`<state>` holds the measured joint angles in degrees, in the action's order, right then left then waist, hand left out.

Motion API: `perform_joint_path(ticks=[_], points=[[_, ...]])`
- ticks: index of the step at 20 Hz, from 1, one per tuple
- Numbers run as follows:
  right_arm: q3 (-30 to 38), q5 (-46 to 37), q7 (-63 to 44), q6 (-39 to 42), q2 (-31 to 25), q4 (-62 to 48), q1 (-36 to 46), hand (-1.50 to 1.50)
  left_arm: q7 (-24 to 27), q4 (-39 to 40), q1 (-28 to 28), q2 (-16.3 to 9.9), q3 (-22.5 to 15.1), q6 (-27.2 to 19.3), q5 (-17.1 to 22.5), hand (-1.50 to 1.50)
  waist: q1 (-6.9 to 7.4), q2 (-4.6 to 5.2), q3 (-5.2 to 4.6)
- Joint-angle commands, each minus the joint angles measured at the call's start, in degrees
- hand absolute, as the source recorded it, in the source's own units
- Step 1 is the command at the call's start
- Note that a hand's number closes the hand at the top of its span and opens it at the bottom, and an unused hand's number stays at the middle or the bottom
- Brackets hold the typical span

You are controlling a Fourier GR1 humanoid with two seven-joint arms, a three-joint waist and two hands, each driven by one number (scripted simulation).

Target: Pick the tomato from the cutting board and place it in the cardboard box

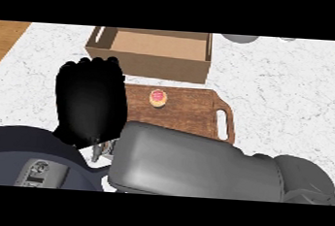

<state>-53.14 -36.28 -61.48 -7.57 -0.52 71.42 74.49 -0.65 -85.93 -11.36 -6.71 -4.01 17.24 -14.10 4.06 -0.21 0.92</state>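
Grey forearm (196, 163) filled my near view; right hand (90, 103) hung with straight fingers, holding nothing, tomato (157, 97) just right on the board (191, 116). Left hand unseen, so I judged a slow, centred reach best.

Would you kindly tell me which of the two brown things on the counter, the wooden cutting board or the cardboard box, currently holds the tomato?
The flat brown wooden cutting board with the handle slot holds the small red tomato; the open brown cardboard box behind it shows nothing inside.

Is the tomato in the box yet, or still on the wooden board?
Still on the board. The tomato lies on the cutting board, in front of the open cardboard box. Neither hand touches it.
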Motion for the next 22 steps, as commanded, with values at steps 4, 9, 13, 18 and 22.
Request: perform_joint_path(ticks=[4,9,13,18,22], points=[[4.7,1.6,-11.8,-5.0,0.5,-0.3,7.5,1.5,-1.4,-0.4,0.3,4.3,0.4,-2.2,3.3,0.0,-1.01,-0.03,-1.07],[7.2,0.2,-12.0,-5.2,0.5,-5.9,10.7,1.5,-1.0,-1.1,1.3,2.8,1.2,-3.3,3.7,0.0,-1.61,0.07,-1.06],[9.7,0.2,-9.5,-6.3,0.5,-11.6,13.4,1.5,-2.4,-1.3,-0.1,3.3,0.2,-3.6,4.1,0.0,-1.57,0.37,-1.07],[11.8,2.7,-6.0,-9.2,0.5,-16.8,15.7,1.5,-1.4,1.2,-1.5,3.5,-0.1,-5.0,3.9,0.0,-1.28,0.7,-1.12],[16.0,2.4,-0.2,-11.0,0.5,-23.4,15.6,1.5,-0.7,0.2,0.0,1.5,0.3,-4.4,4.9,0.0,-1.71,0.77,-1.06]])
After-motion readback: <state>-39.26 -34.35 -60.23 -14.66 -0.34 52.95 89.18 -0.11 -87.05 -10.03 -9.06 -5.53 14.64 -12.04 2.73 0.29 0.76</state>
